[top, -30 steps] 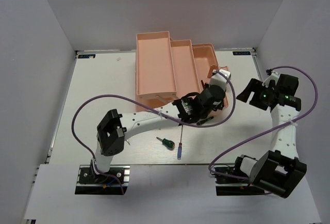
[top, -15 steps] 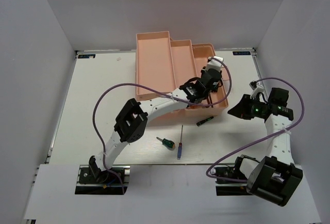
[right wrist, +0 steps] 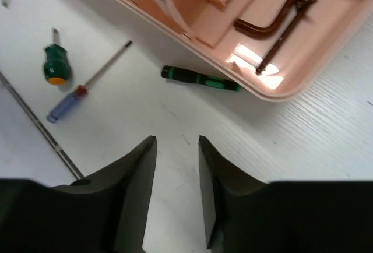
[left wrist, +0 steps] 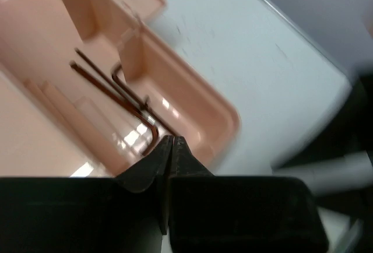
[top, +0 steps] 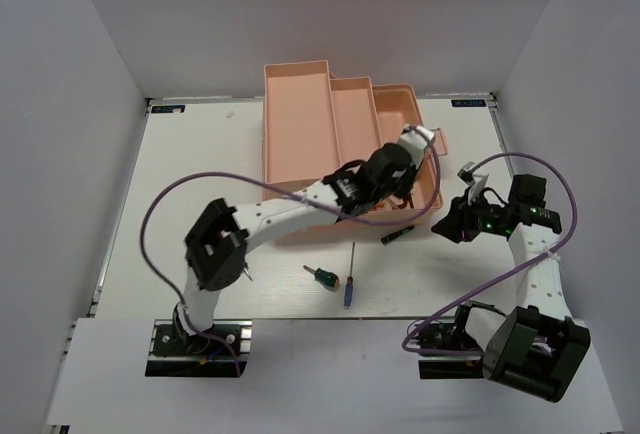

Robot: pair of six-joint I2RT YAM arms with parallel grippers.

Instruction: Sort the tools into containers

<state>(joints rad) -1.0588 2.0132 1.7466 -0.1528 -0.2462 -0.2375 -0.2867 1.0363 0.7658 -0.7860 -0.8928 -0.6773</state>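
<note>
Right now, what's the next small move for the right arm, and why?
Probably ease the right gripper back a little from the black-and-green screwdriver, to leave room for the left arm. Its jaws stand apart and empty, and that tool lies on the table just ahead, beside the toolbox wall, unsorted.

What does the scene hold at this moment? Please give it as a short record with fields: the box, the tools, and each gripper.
toolbox: peach-pink, open, trays stepped out, at the far side of the table
hex keys: black, lying inside the toolbox
stubby green screwdriver: on the table, in front of the toolbox
blue-handled screwdriver: on the table, beside the green one
black-and-green screwdriver: on the table, close to the toolbox wall
left gripper: shut, nothing seen in it, above the hex keys
right gripper: open, empty, above the table
</note>
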